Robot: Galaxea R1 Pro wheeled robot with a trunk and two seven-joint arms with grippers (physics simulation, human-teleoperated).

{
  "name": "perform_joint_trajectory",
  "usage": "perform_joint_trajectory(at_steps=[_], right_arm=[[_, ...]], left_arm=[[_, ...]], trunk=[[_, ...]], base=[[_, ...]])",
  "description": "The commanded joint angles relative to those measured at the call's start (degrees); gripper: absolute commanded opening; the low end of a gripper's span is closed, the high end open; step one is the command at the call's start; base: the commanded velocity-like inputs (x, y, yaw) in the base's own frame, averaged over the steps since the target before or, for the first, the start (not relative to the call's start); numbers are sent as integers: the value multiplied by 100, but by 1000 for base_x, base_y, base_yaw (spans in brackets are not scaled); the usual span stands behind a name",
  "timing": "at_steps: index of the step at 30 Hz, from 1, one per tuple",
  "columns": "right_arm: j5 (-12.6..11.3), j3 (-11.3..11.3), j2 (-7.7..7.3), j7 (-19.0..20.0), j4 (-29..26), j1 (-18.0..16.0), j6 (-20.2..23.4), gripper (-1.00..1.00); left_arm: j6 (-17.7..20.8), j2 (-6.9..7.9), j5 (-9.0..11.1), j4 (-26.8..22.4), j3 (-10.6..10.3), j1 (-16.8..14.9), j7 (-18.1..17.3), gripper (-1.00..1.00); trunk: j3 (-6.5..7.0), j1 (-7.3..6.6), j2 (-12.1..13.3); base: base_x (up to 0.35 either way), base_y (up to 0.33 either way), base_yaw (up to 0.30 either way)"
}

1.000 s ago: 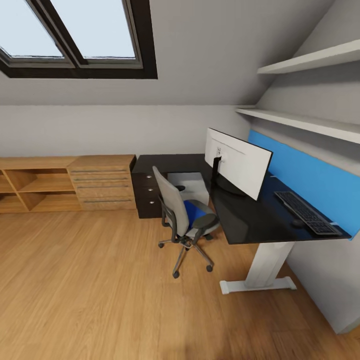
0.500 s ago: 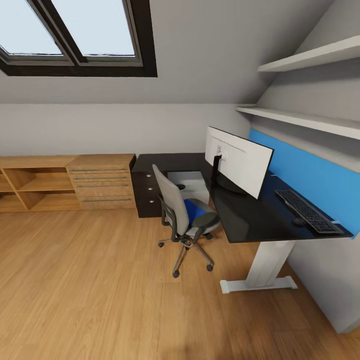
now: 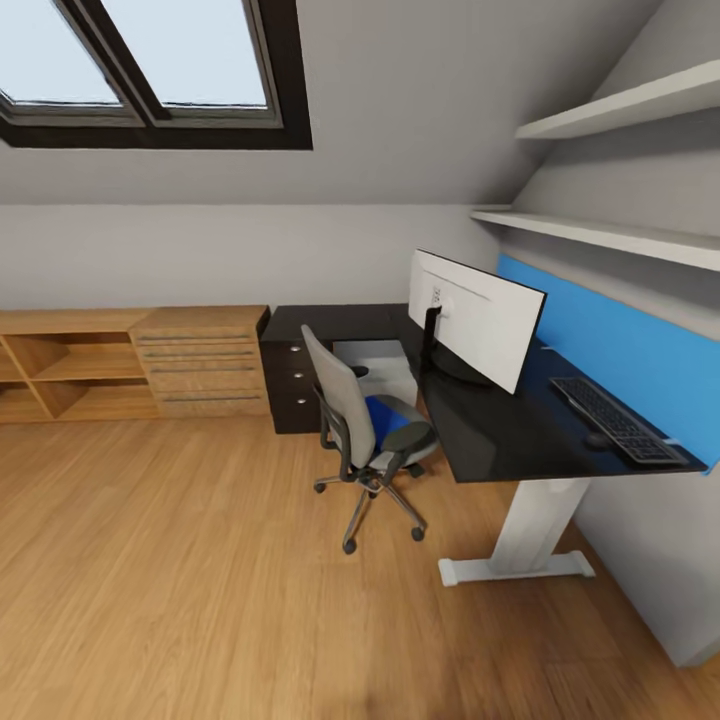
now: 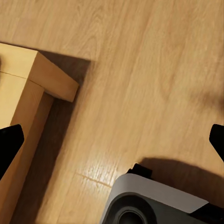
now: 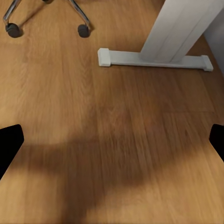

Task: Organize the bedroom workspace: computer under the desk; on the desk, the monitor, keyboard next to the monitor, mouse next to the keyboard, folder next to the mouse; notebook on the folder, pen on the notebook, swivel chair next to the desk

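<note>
Both arms hanging low, pointed at the wooden floor (image 5: 112,140).
Left gripper (image 4: 112,140) and right gripper (image 5: 112,144) spread wide, holding nothing, touching nothing.

Black desk (image 3: 500,440), monitor (image 3: 480,320), keyboard (image 3: 615,420), mouse (image 3: 597,440)

Soft, even daylight fills the room, with a bright dark-framed skylight window (image 3: 150,75) overhead. The glossy black worktop (image 3: 500,430) carries a faint sheen. The head view bends straight lines toward its edges. On the warm wooden plank floor (image 5: 112,140), the right wrist view shows a broad blurry shadow; the left wrist view shows darker shadow beside a light wooden cabinet (image 4: 28,107). Textures look slightly soft throughout.
</note>
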Motion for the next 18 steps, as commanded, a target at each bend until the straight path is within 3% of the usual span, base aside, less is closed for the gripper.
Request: perform_joint_trajectory(at_steps=[1,14,18], right_arm=[[61,-40,3,-28,4,-4,-11,100],[61,-40,3,-28,4,-4,-11,100],[61,-40,3,-28,4,-4,-11,100]], left_arm=[[-20,4,51,2,-49,-4,31,100],[-25,5,51,2,-49,-4,26,100],[-26,6,51,2,-49,-4,29,100]], trunk=[[-25,23,-46],[-258,309,-567],[-330,397,-727]], base=[[99,-11,0],[275,26,0],[114,41,0]])
